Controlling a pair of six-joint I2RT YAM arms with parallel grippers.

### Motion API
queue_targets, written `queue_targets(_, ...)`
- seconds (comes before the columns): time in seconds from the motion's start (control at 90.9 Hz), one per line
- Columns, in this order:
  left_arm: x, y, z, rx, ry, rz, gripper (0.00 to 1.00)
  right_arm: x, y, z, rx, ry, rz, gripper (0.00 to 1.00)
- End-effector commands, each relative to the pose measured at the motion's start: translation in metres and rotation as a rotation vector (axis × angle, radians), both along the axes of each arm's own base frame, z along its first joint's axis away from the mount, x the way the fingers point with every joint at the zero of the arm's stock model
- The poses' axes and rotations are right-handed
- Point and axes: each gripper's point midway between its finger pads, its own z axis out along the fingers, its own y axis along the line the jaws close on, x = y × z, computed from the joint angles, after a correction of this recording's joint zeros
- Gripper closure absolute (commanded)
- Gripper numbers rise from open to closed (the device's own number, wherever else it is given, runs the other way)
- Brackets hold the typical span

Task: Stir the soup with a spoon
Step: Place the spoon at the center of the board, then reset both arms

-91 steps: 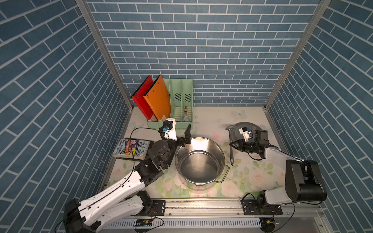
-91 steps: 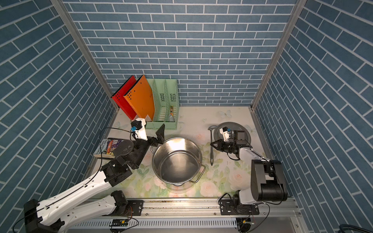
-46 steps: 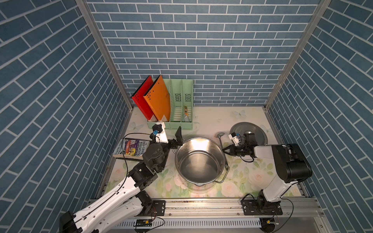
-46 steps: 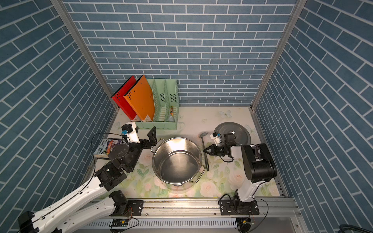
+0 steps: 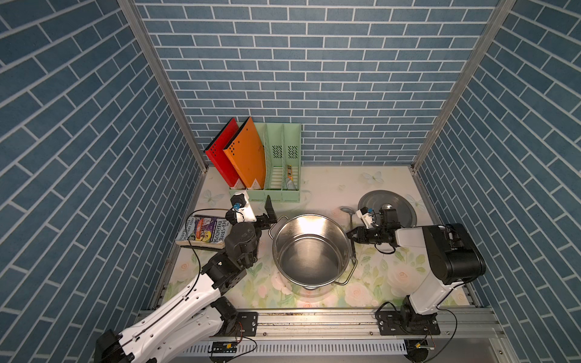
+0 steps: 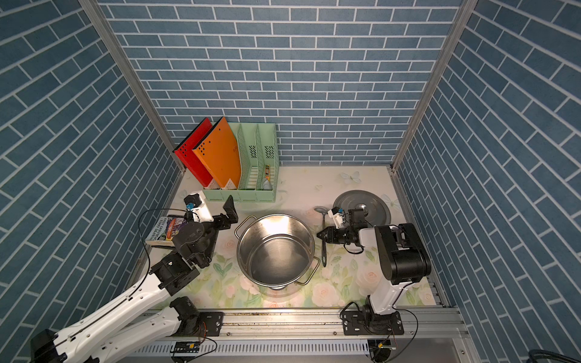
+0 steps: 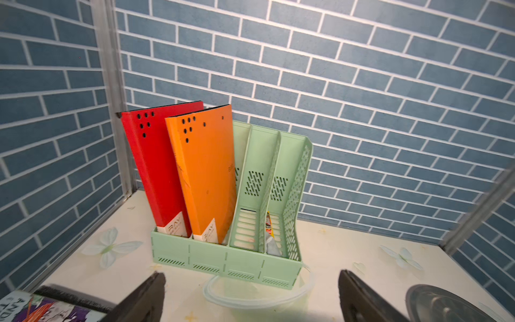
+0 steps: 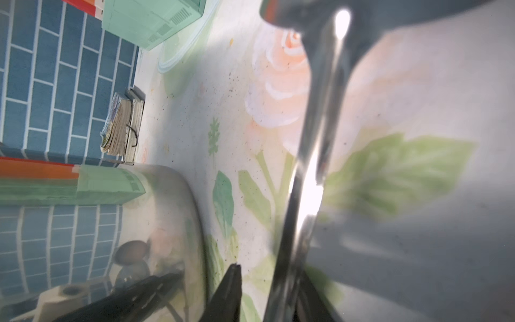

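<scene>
Beside pot, part-open right pincer straddles spoon.

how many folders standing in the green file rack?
2: the red folder in the end slot of the green file rack, nearest the side wall; the orange folder in the next slot. The remaining two slots hold no folder.

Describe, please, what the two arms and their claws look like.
Both have white shells with black joints; the left arm has slim links, the right arm a bulky black housing. The left claw and right claw have black tapered fingers, each backed by a small white camera box with a blue tip. Thin black cables loop alongside.
</scene>
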Motion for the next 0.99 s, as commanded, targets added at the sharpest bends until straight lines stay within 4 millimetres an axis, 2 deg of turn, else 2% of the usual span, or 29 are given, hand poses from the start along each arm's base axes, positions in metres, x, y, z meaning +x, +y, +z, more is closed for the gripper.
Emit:
queue_targets(0.0,-0.004,0.040,-0.010,-0.005,0.001,0.198,0.00,0.002,-0.017,-0.004,-0.093,-0.024,-0.040,0.59)
queue_targets(0.143,-0.010,0.081,-0.024,-0.031,-0.046,0.367,0.00,0.006,-0.030,0.007,-0.154,-0.069,-0.077,0.44)
queue_targets(0.264,-0.006,0.106,-0.041,-0.021,-0.056,0.448,0.00,0.015,-0.044,0.036,-0.224,-0.165,-0.133,0.32)
queue_targets(0.374,0.001,0.114,-0.055,0.062,-0.025,0.476,0.00,0.023,-0.062,0.076,-0.290,-0.298,-0.219,0.22)
queue_targets(0.451,0.006,0.118,-0.066,0.130,-0.004,0.477,0.00,0.028,-0.081,0.111,-0.354,-0.422,-0.313,0.18)
queue_targets(0.561,0.013,0.122,-0.086,0.190,0.012,0.443,0.00,0.031,-0.113,0.166,-0.436,-0.635,-0.489,0.01)
queue_targets(0.627,0.018,0.126,-0.097,0.199,0.021,0.405,0.00,0.027,-0.131,0.196,-0.482,-0.784,-0.585,0.00)
queue_targets(0.693,0.022,0.128,-0.104,0.196,0.008,0.358,0.00,0.020,-0.141,0.216,-0.517,-0.943,-0.635,0.00)
queue_targets(0.748,0.023,0.128,-0.109,0.190,-0.006,0.315,0.00,0.014,-0.147,0.224,-0.542,-1.056,-0.670,0.00)
queue_targets(0.803,0.026,0.128,-0.112,0.182,-0.015,0.278,0.00,0.008,-0.151,0.224,-0.568,-1.146,-0.686,0.00)
queue_targets(0.869,0.029,0.128,-0.117,0.178,-0.016,0.244,0.00,0.003,-0.153,0.216,-0.587,-1.214,-0.703,0.00)
queue_targets(0.979,0.036,0.124,-0.127,0.181,-0.015,0.193,0.00,0.001,-0.157,0.197,-0.587,-1.223,-0.728,0.00)
